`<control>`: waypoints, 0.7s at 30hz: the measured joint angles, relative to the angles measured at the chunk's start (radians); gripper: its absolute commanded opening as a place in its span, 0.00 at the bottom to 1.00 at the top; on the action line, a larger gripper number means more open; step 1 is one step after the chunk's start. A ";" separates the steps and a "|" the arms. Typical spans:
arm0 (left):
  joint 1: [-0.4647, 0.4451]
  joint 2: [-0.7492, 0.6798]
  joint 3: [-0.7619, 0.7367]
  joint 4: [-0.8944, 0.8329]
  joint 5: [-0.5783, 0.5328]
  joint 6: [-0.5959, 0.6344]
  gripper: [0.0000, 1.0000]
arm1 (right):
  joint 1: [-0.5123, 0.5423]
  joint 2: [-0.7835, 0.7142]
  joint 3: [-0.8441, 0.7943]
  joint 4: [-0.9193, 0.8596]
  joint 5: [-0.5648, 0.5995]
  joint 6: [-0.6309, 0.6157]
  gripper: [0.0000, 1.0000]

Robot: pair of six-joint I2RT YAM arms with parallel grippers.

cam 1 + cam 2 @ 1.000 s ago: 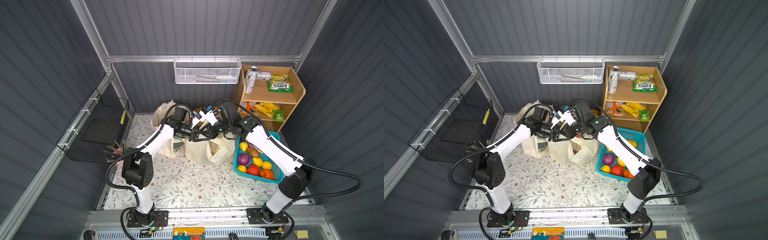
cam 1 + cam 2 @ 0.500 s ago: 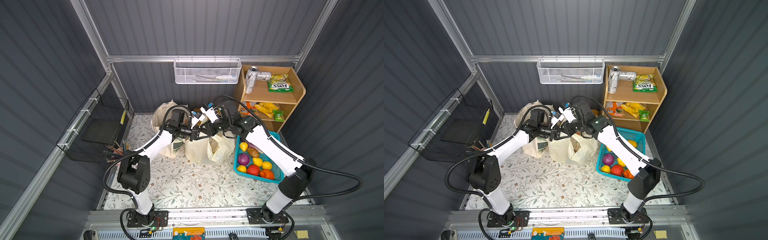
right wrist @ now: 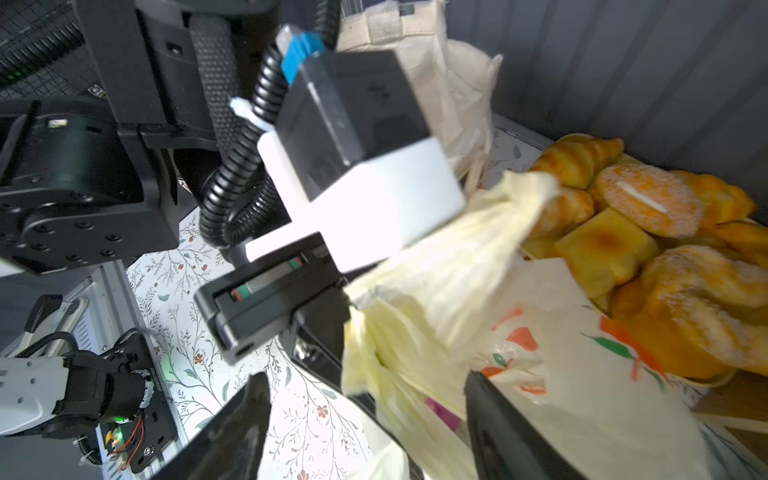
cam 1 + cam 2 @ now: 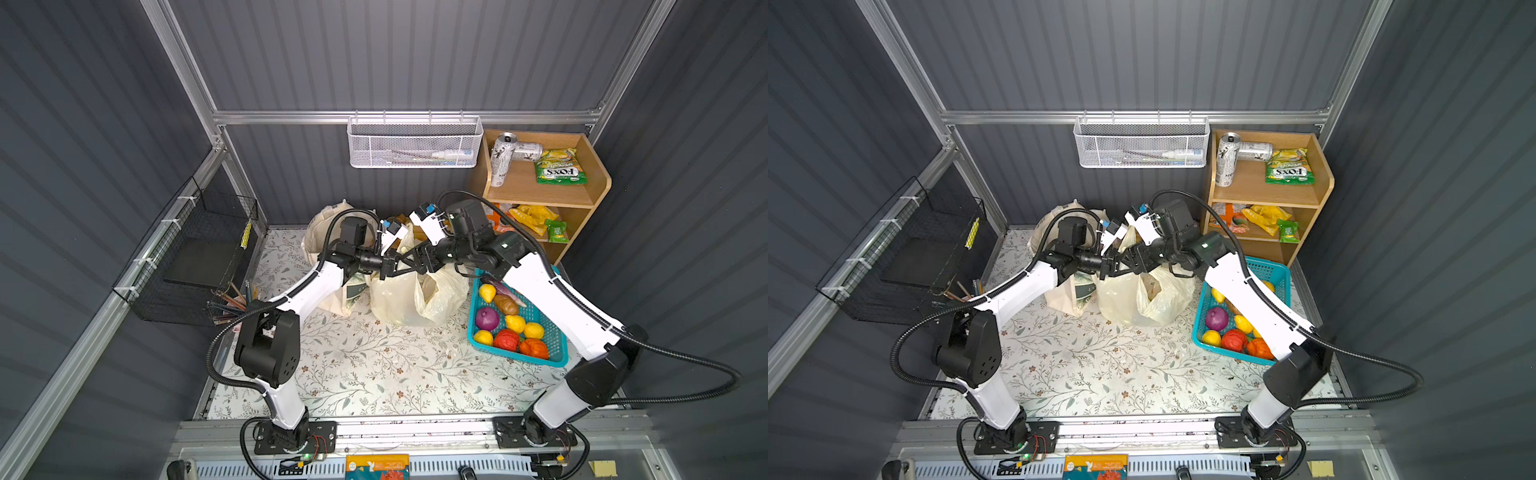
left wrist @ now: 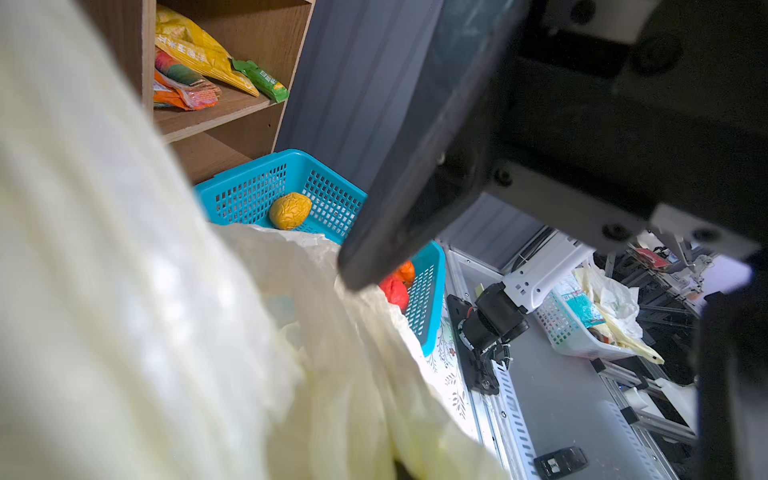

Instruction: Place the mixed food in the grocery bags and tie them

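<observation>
Over the plastic bag [image 4: 409,299] at the back of the mat [image 4: 374,365], your left gripper [image 4: 385,267] now clamps the handle [image 3: 457,232]; a second ago its jaws stood partly apart. Your right gripper [image 3: 365,380], closed then, now stands wide, gripping nothing. Bag sits unmoved between tote [image 4: 328,232] and basket [image 4: 557,358]; onion [image 4: 486,318] lies in basket.

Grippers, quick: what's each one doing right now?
Left gripper: shut on a handle of the thin cream-yellow plastic bag.
Right gripper: open, jaws spread either side of that bag's plastic, gripping nothing.
</observation>
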 measured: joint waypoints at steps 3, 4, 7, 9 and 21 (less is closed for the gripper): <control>0.000 0.000 0.000 0.000 0.001 0.000 0.00 | -0.066 -0.066 -0.061 0.029 -0.043 -0.002 0.84; 0.000 0.000 0.000 0.000 0.001 0.000 0.00 | -0.092 -0.086 -0.087 0.042 -0.065 -0.003 0.87; 0.000 0.000 0.000 -0.001 0.006 0.000 0.00 | -0.159 -0.112 -0.145 0.071 -0.129 -0.029 0.91; 0.000 0.000 0.000 -0.003 0.010 0.001 0.00 | -0.194 -0.105 -0.163 0.080 -0.180 -0.048 0.91; 0.000 0.008 0.048 -0.061 0.042 0.027 0.00 | -0.216 -0.010 -0.191 0.089 -0.366 -0.161 0.86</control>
